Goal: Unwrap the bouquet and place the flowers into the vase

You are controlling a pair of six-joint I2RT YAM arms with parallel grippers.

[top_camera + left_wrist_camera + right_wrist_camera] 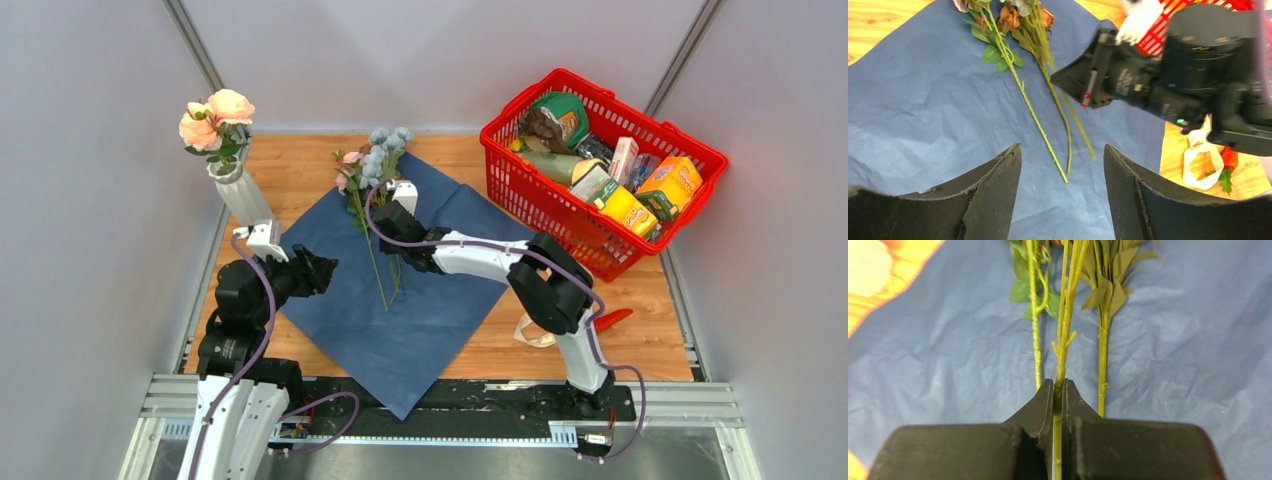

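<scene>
The bouquet lies unwrapped: its blue paper [430, 310] is spread flat on the table, and loose flowers [372, 165] with pale blue and pink blooms rest on it. My right gripper [385, 215] is shut on the middle green stem [1063, 355], a little above the paper; a stem lies on either side of it. The white ribbed vase [240, 195] stands at the far left and holds two pink and peach blooms [215, 120]. My left gripper [320, 272] hovers open over the paper's left part, its fingers [998, 190] empty, just short of the stem ends [1063, 172].
A red basket [540, 210] full of groceries stands at the back right. A cream ribbon [535, 335] and a small red item [612, 318] lie on the wood by the right arm. Grey walls close in both sides.
</scene>
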